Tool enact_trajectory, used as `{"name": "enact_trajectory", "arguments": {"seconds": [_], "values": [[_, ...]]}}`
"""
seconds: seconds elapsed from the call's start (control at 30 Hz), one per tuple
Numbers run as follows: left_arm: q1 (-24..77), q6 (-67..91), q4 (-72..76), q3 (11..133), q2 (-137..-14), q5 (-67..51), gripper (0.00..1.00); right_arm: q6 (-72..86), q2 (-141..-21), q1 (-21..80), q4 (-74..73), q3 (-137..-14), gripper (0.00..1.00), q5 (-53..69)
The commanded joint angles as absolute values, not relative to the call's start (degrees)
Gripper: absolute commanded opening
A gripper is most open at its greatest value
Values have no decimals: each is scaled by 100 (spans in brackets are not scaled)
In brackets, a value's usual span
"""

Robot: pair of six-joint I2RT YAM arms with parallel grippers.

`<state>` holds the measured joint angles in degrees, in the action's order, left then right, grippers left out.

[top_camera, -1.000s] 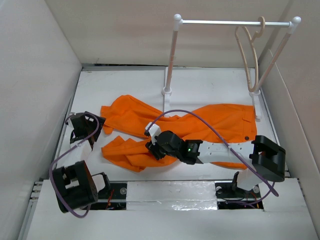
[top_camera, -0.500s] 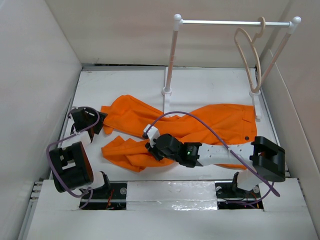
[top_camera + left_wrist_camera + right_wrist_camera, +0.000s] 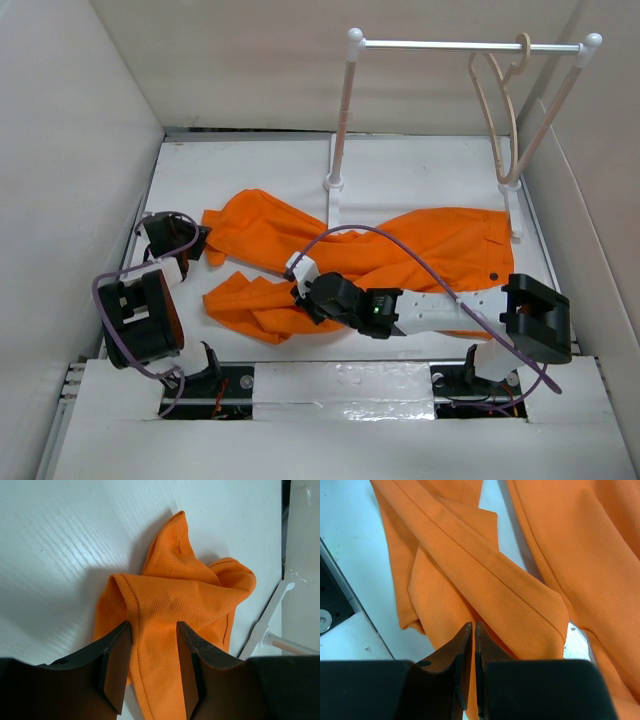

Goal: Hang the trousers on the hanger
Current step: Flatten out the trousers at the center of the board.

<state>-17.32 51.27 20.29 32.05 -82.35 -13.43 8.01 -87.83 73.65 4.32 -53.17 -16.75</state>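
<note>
Softly creased twill trousers [image 3: 520,595] — right pincer [image 3: 472,626] shut above a fold.

- A white table [image 3: 420,180], faintly ribbed, lies under even light with soft shadows.
- Plain pale walls close it in: a left wall [image 3: 70,150], a back wall [image 3: 250,70] and a right wall [image 3: 600,190].
- A white rail [image 3: 440,44] on two posts stands toward the far right.
</note>
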Motion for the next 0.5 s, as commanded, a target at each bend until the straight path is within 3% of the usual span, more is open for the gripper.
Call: {"name": "enact_trajectory", "arguments": {"seconds": [0.0,0.13,0.2,0.33,0.47], "values": [[-1662,5142,2548,3507,-8367,-1353,37,905,-8657,7453,756,-5432,11,-1925],[-1609,5177,2707,3489,-8429,-1354,22,967,-8666,7453,852,-5379,9,-2013],[-1608,5185,2716,3480,-8359,-1353,0,993,-8640,7453,861,-5362,12,-2039],[-1250,5142,2699,3682,-7501,-1451,0,1011,-8403,7453,1054,-5168,18,-2092],[189,4572,1979,4751,-6699,-705,0,1020,-8087,7453,1011,-5080,24,-2398]]}}
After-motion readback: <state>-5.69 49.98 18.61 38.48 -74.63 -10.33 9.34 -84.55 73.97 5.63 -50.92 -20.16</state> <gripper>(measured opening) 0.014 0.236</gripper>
